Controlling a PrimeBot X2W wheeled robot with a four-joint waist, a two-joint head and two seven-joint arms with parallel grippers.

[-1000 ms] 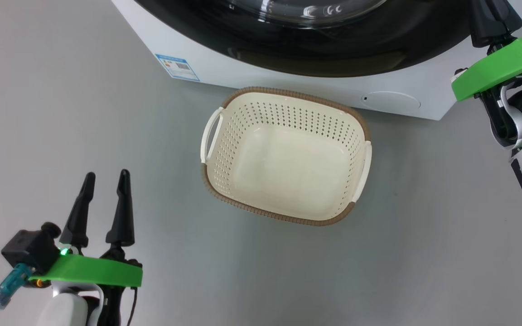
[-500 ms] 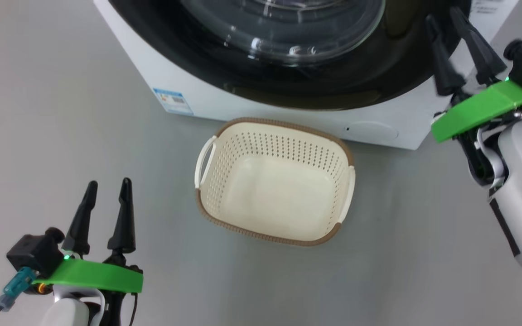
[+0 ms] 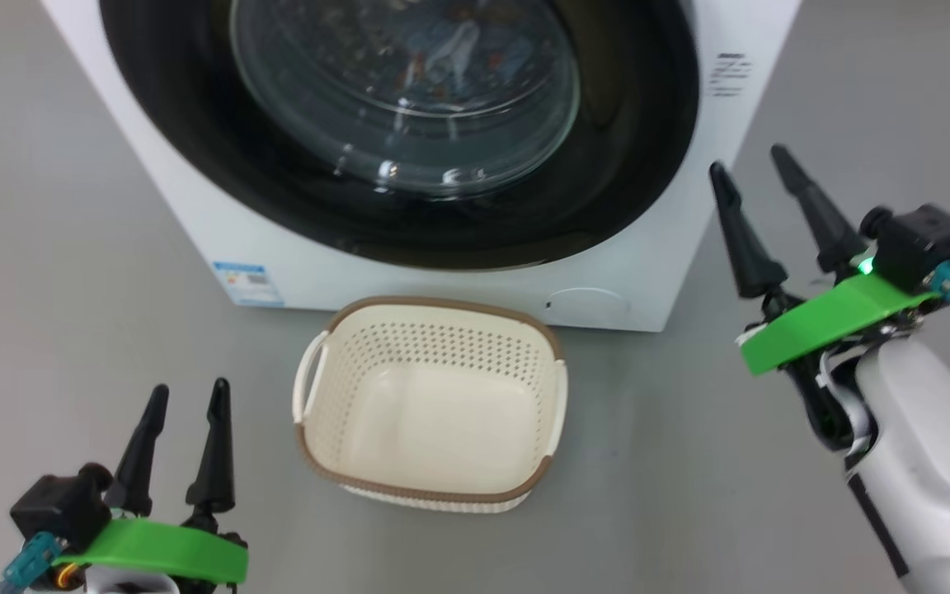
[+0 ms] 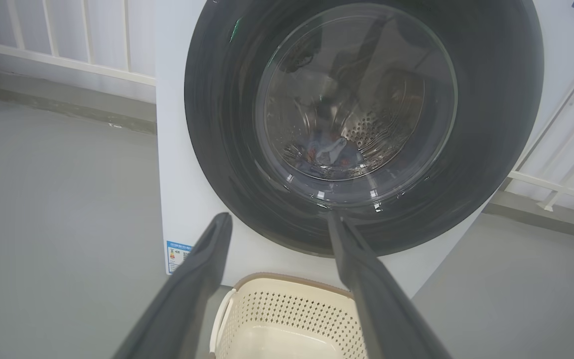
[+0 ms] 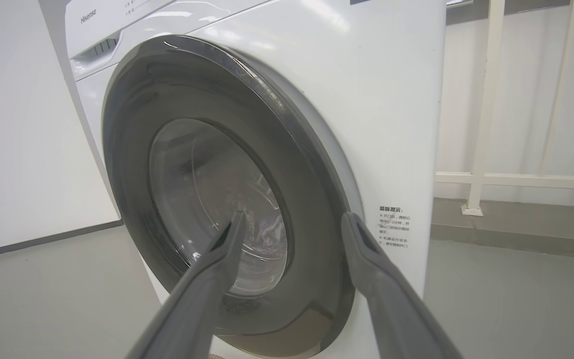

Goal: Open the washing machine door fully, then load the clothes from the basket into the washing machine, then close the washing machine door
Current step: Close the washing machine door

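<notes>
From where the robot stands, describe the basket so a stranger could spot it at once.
Find the big white washing machine with its round black-rimmed door. On the grey floor just before it sits the basket: cream, perforated, brown-rimmed, two-handled, empty.

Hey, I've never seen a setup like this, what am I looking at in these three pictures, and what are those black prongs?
It's a two-armed robot doing laundry. One picture looks down from its head; the other two look along each wrist's pincer. The black prongs are the left pincer and right pincer, both open, holding nothing. On the grey floor sits an empty basket before the washing machine. Its round door is shut, with blue clothes seen through the glass.
</notes>
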